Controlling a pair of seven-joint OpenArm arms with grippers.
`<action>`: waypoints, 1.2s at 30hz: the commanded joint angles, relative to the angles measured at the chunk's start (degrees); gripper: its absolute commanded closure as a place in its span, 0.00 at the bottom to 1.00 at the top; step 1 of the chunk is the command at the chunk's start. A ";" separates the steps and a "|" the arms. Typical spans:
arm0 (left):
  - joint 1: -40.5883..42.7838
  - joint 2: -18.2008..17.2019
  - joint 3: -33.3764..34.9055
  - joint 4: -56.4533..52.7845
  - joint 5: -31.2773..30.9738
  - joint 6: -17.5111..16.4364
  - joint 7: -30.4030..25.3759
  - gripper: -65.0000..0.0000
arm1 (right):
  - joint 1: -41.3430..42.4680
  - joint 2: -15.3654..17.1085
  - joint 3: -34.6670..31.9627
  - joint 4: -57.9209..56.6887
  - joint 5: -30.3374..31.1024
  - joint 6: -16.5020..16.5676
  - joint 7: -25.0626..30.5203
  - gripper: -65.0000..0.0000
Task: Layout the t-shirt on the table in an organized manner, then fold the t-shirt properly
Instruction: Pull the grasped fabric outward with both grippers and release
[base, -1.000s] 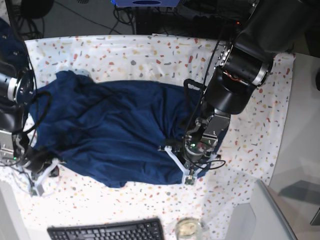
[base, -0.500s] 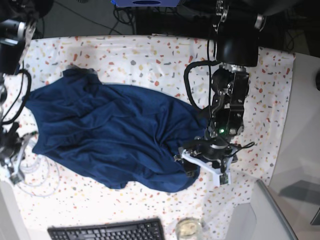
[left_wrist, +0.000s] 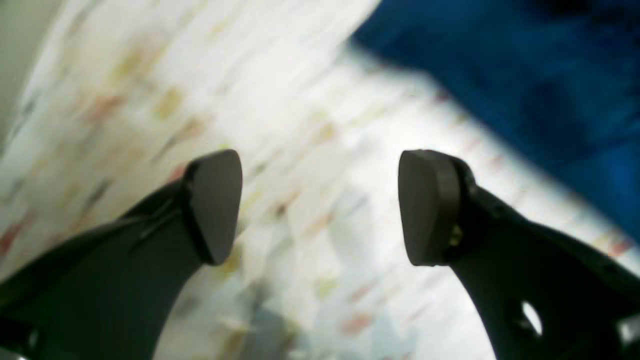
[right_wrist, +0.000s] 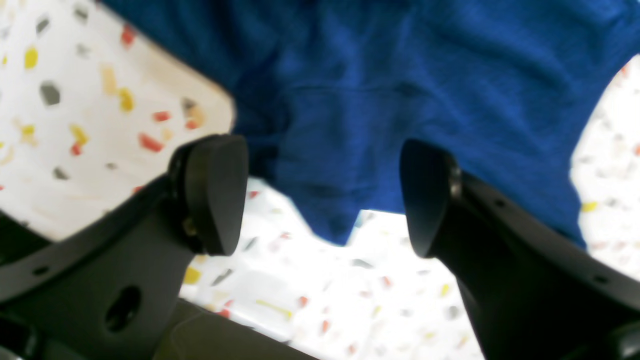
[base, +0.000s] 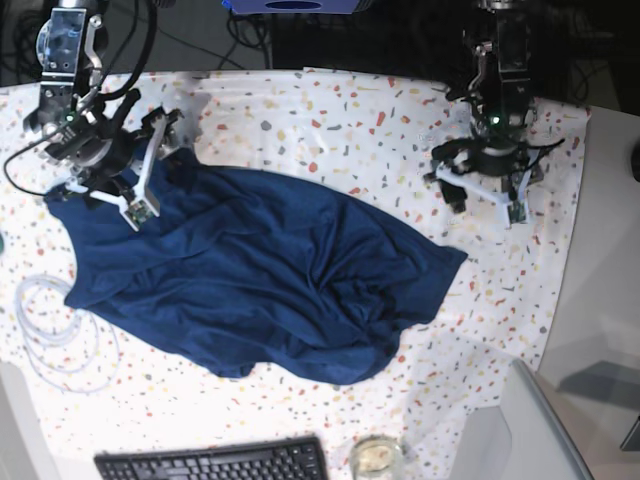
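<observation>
The dark navy t-shirt (base: 240, 280) lies rumpled and partly spread across the middle and left of the speckled table (base: 330, 110). My right gripper (base: 150, 170) is open and hovers over the shirt's far left part. In the right wrist view the gripper (right_wrist: 320, 195) frames an edge of the shirt (right_wrist: 380, 100) lying on the table without touching it. My left gripper (base: 483, 197) is open and empty over bare table at the far right, apart from the shirt. In the left wrist view the gripper (left_wrist: 320, 205) is blurred over the table, with the shirt (left_wrist: 525, 75) at the upper right.
A black keyboard (base: 215, 462) and a glass (base: 376, 458) sit at the near edge. A coil of white cable (base: 50, 330) lies at the left beside the shirt. A plain grey surface (base: 605, 300) borders the table on the right.
Both grippers have left the shirt's near edge and moved to the far side of the table. The shirt's right corner now lies stretched out to the right.
</observation>
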 joint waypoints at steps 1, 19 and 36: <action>0.88 -0.69 -0.21 1.65 -0.21 -2.30 -2.58 0.29 | -0.04 0.28 -0.73 1.84 0.43 -0.14 1.19 0.32; 6.68 -0.61 -1.62 3.76 -0.12 -5.46 -5.13 1.00 | -5.58 -3.15 -3.72 0.79 0.52 -0.14 1.37 0.45; 8.88 -0.78 -1.79 4.11 -0.03 -5.46 -5.48 1.00 | -2.06 -2.27 -3.20 -6.77 0.43 -13.11 9.54 0.45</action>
